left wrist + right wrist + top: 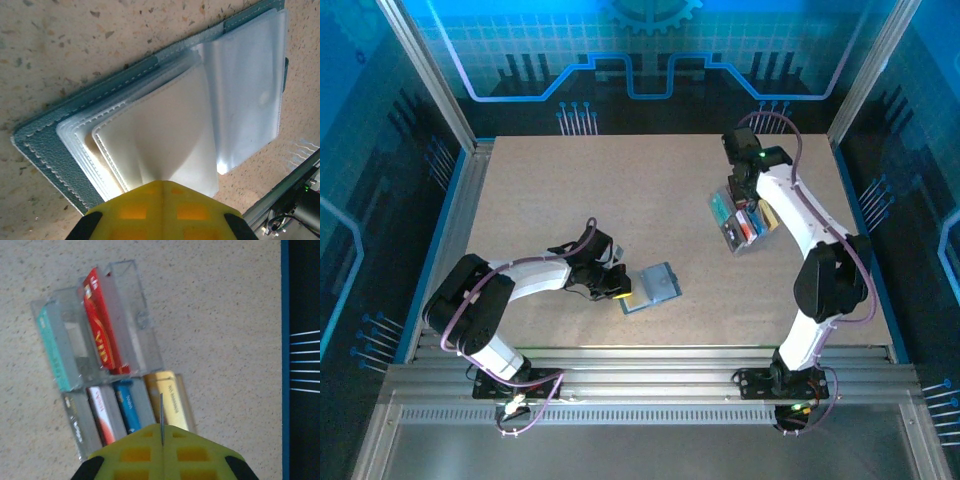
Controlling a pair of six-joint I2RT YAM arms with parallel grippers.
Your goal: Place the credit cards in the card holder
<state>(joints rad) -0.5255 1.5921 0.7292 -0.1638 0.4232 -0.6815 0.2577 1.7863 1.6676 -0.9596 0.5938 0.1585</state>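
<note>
Ok so progress-wise this looks like barely off the start line, as far as I can judge. The card holder point(652, 286) lies flat on the table point(620, 190) in front of the left arm, well apart from the clear tray point(135, 290) over on the right side. It's opened up, and in the left wrist view the card holder point(50, 145) shows its see-through sleeves point(245, 90) fanned out. They look empty to me. There's a tan patch under one lower sleeve, and I can't tell if that's a card or just the table showing through. All the credit cards point(115, 375) I can make out are standing on edge in the tray's compartments: the red card point(102, 322), the teal card point(50, 350), the blue card point(127, 405), the yellow card point(170, 400) and a couple more beside them. The left gripper point(162, 210) is clenched right at the near edge of the top sleeve. It may be pinching or pressing that leaf to hold the holder open, but I can't say for sure that anything is between the fingers. The right gripper point(162, 440) is clenched too, hanging over the tray's near row. A thin dark sliver pokes out from between its fingers, which might be a card seen edge-on, no way to confirm. So basically every visible card is left to move across and slot in.
</note>
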